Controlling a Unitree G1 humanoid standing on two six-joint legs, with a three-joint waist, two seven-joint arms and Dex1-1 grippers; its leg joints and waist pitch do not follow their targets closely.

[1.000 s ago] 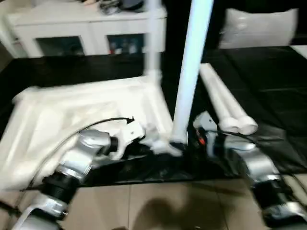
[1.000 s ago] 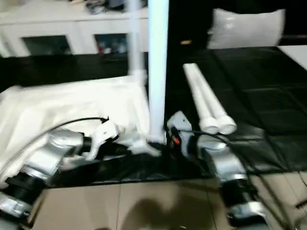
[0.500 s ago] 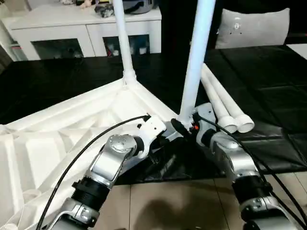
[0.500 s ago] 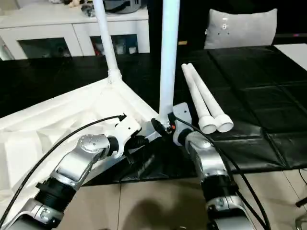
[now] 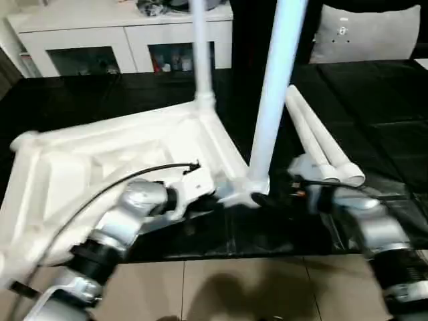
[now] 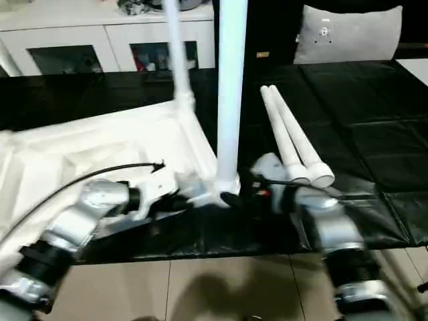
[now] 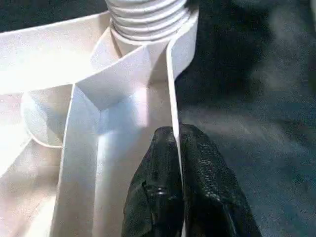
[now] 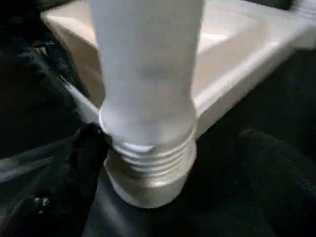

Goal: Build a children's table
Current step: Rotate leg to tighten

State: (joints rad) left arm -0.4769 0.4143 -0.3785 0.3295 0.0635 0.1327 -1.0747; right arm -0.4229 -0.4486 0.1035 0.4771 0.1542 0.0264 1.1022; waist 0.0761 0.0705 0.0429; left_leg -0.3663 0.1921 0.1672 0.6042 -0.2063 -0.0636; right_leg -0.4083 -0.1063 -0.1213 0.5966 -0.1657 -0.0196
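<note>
Left eye view: cabinet behind table.

This looks like a room in a home. At 11 o'clock stands a white cabinet with glass doors, small oddments on top. At 2 o'clock a grey cushion leans in the dark. A black sheet covers the table, which stands over a beige tiled floor.

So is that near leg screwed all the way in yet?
Not fully: the near leg stands upright in its corner socket, with threads showing above the rim.
</note>
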